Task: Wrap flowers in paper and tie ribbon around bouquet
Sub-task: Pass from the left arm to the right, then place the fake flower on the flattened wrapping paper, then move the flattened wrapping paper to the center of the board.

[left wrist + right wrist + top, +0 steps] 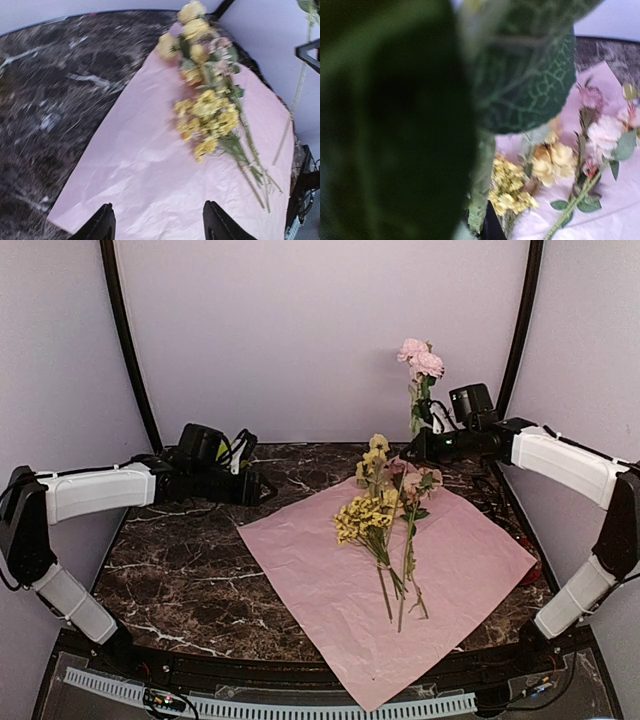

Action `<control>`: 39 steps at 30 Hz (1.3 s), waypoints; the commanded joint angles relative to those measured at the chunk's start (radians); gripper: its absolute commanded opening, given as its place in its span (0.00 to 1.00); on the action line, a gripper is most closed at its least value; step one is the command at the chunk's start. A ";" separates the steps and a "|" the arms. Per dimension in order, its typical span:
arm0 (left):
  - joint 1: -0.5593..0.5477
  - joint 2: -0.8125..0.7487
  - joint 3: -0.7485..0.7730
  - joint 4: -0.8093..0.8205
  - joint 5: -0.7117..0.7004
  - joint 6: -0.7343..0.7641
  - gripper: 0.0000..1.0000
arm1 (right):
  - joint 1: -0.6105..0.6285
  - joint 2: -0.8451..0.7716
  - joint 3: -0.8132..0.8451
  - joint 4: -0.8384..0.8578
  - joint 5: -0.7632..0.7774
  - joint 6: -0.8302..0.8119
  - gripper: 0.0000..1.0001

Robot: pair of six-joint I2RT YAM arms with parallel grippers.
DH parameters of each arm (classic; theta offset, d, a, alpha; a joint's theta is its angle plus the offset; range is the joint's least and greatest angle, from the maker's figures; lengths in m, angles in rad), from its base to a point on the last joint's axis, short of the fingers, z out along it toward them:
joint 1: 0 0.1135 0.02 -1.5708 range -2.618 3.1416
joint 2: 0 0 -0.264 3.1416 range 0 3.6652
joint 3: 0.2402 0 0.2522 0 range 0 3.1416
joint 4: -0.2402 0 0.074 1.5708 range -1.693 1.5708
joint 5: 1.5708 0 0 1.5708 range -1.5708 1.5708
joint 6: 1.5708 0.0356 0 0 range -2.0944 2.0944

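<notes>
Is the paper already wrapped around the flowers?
No, the paper lies spread flat, with the flowers lying loose on top.

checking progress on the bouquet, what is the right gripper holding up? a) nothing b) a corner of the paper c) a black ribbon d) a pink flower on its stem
d, the right gripper is shut on the stem of a pink flower held upright at the back, while the other flowers lie on the paper.

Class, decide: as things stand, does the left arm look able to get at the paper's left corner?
Probably yes: the left gripper hangs close by that corner of the paper, jaws open and empty, nothing in the way.
</notes>
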 commanded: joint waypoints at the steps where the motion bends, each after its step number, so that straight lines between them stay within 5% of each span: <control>1: 0.045 -0.004 -0.086 -0.111 -0.097 -0.051 0.64 | -0.031 0.037 -0.056 -0.194 -0.093 -0.058 0.00; 8: 0.058 0.064 -0.146 -0.110 -0.154 -0.076 0.73 | -0.053 0.134 -0.103 -0.184 -0.070 -0.058 0.00; 14: 0.068 0.105 -0.187 -0.072 -0.165 -0.093 0.74 | -0.056 0.227 -0.121 -0.155 -0.053 -0.066 0.12; 19: 0.094 0.138 -0.214 -0.022 -0.118 -0.096 0.75 | -0.056 0.270 -0.121 -0.163 0.001 -0.070 0.38; 30: 0.122 0.224 -0.255 0.146 -0.017 -0.137 0.75 | -0.057 0.136 -0.140 -0.242 0.178 -0.081 0.67; 39: 0.119 0.264 -0.264 0.256 0.113 -0.184 0.63 | -0.057 0.237 -0.187 -0.176 0.152 -0.070 0.70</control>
